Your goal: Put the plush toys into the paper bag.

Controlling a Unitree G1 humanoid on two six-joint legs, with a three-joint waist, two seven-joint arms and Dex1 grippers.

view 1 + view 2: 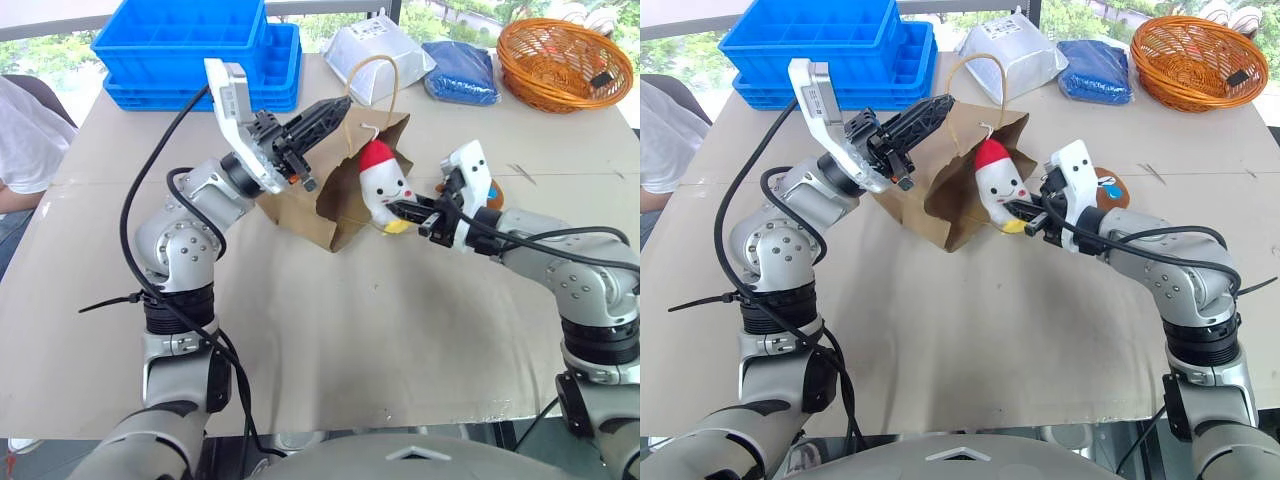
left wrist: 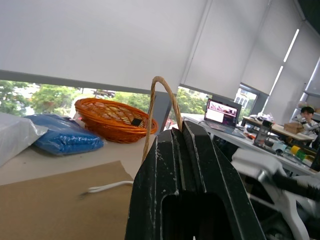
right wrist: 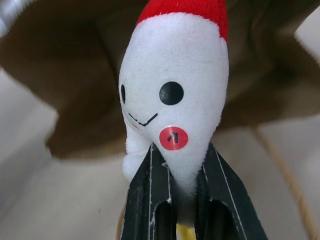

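Plush toys first: the white cone-shaped toy (image 1: 385, 188) is pinched near its yellow base in my right claw (image 1: 402, 210), red cap up and tilted toward the far left. It hangs just right of the paper bag (image 1: 335, 195), whose mouth gapes toward it, so the coming push goes leftward along the toy's long axis. My left claw (image 1: 325, 115) is closed at the bag's rope handle, holding it open. The round brown toy (image 1: 1110, 187) lies behind my right wrist. The right wrist view shows the toy's face against the bag's dark inside.
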